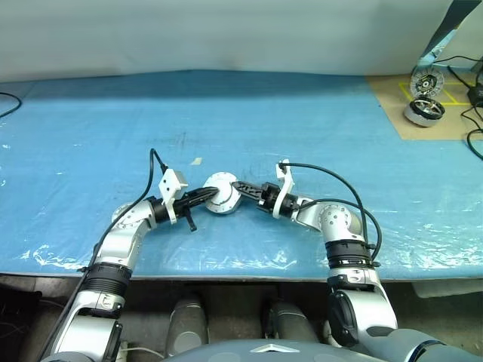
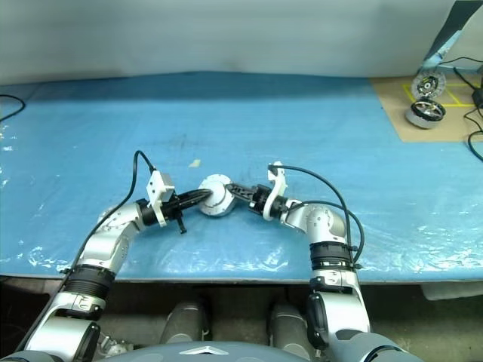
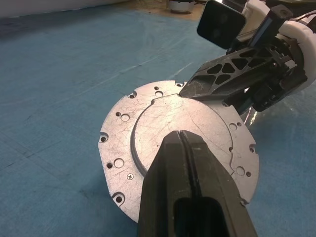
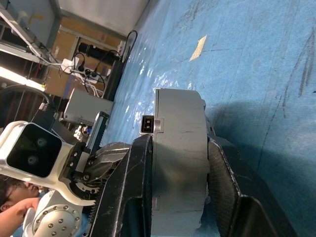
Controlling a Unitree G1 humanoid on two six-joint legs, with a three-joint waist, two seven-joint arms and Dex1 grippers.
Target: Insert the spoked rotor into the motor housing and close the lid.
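Both grippers meet at the lower centre of the head views, just above the blue desk (image 1: 249, 113). The right gripper (image 4: 173, 163) reaches in from the right, its forearm bent back toward the lower right. Its two black fingers sit against the flat faces of the motor housing (image 1: 221, 194), one on each side, clamping it across its thickness so that it is held roughly flat. In the right wrist view the grey side wall of the housing runs up between the fingers.

The left gripper (image 3: 185, 148) comes in from the left, elbow low at the lower left, pointing level toward the housing. Its fingers are pressed together, with nothing between them, and their tips lie against the flat silver back plate with its small screw holes. One finger of the right gripper crosses the plate's rim in the left wrist view.

Around the housing the desk is bare blue sheet on every side; its front edge runs just below the arms. At the upper right corner, well apart, two round metal parts (image 1: 425, 96) rest on a brown board (image 1: 392, 105) among black cables (image 1: 472, 121).
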